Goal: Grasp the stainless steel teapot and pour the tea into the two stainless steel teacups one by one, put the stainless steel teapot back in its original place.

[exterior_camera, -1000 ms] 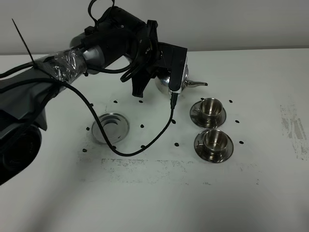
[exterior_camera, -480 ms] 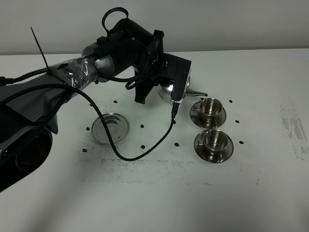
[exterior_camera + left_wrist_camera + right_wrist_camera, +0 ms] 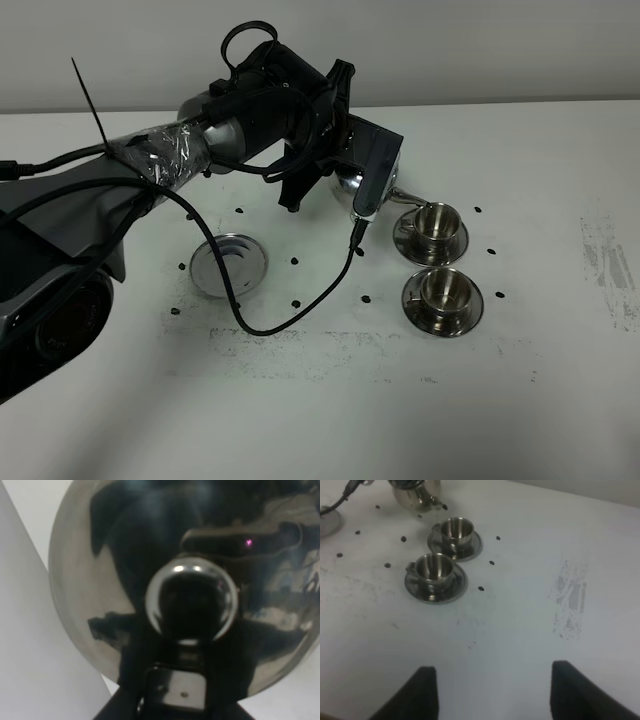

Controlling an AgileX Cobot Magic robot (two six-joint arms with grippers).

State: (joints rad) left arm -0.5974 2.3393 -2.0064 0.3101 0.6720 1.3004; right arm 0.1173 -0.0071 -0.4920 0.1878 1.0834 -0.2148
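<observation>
From high up, the left arm [image 3: 215,140] reaches across the middle. The teapot [image 3: 343,183] hangs at its tip, mostly hidden behind the wrist housing. Its spout [image 3: 408,196] points at the far cup [image 3: 435,226], and the near cup [image 3: 442,291] sits just beside that one. The disc [image 3: 228,263] lies well apart on the left, crossed by a looping cable [image 3: 300,305]. The table [image 3: 540,400] is open in front and to the right.

The left wrist view is filled by the teapot [image 3: 100,580] and its knob [image 3: 191,605]. The left gripper [image 3: 175,700], dark and blurred, is clamped on the pot.

In the right wrist view the right gripper [image 3: 492,685] has its fingers [image 3: 422,692] spread, nothing between them. The teapot [image 3: 412,492] and disc [image 3: 326,521] are cut off at the frame's edge. Both cups [image 3: 456,530] [image 3: 434,570] are whole, and a grey smudge [image 3: 570,597] lies well clear of them.
</observation>
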